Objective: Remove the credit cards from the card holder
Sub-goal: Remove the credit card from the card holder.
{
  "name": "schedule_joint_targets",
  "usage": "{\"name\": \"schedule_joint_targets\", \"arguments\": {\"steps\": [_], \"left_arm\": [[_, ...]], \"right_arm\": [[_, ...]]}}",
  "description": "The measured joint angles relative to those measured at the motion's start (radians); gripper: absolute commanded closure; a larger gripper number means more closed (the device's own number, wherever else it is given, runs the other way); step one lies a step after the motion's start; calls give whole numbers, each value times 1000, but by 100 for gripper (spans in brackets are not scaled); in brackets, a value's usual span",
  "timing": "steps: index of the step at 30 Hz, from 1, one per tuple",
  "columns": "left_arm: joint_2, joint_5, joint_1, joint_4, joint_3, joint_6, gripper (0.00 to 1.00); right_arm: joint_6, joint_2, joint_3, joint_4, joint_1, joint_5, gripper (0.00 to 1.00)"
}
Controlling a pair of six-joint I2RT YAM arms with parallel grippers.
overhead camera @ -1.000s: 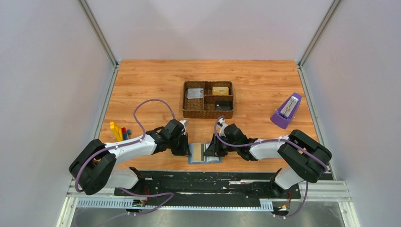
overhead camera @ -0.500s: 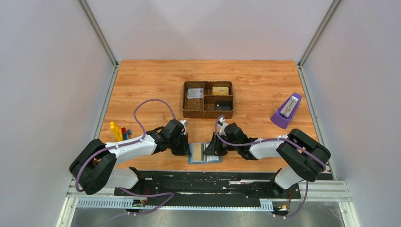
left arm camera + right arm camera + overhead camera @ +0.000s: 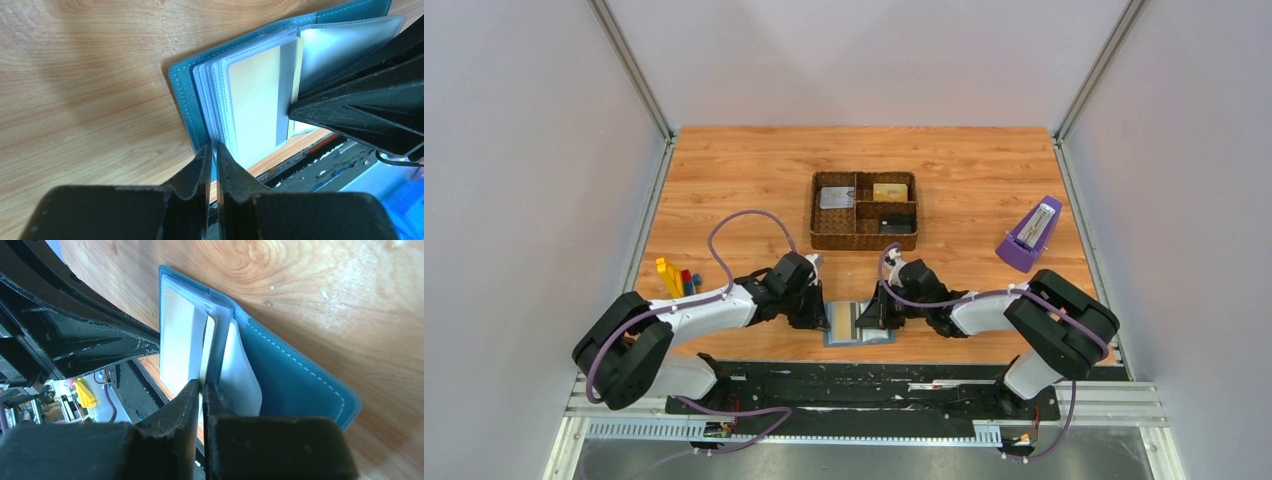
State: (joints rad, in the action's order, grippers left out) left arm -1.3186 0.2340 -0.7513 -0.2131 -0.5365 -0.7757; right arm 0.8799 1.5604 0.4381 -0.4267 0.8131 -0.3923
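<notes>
Holding the wallet (image 3: 181, 95) flat at the table's (image 3: 964, 170) near edge, my left claw (image 3: 211, 152) is clamped on its left cover so it cannot slide. My right claw (image 3: 201, 387) looks closed on a pale card's (image 3: 255, 95) edge, ready to pull rightward.

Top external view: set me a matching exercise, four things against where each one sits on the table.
Things:
1. card holder
2. woven tray
3. purple metronome
4. toy blocks

Places:
A. left side
B. near edge, centred
C. right side
D. centre, farther back

Pairs: 1-B, 2-D, 3-C, 4-A
</notes>
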Motion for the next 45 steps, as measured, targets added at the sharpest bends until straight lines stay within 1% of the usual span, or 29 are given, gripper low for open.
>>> {"name": "schedule_joint_targets", "arguments": {"steps": [8,18,29,36,38,39,42,43,45], "left_arm": [[-8,0,0,7,1,0,85],[-25,3,0,18,-4,-1,85],[-52,19,0,35,-17,-1,85],[-68,28,0,42,-26,0,84],[-68,30,0,41,-26,0,81],[-67,30,0,40,-26,0,77],[-56,31,0,26,-31,-2,70],[-45,27,0,7,-34,-3,64],[-18,23,0,-27,-40,-3,57]], "right_arm": [[6,0,-12,-30,-24,-31,100],[0,-47,-53,-35,-82,-70,100],[-35,-122,-51,66,-114,-81,100],[-86,-180,-50,167,-138,-91,100],[-99,-203,-50,193,-144,-92,100],[-109,-223,-47,217,-146,-90,100],[-137,-265,-26,281,-148,-73,100],[-151,-283,-11,316,-148,-58,100],[-175,-314,21,377,-148,-24,100]]}}
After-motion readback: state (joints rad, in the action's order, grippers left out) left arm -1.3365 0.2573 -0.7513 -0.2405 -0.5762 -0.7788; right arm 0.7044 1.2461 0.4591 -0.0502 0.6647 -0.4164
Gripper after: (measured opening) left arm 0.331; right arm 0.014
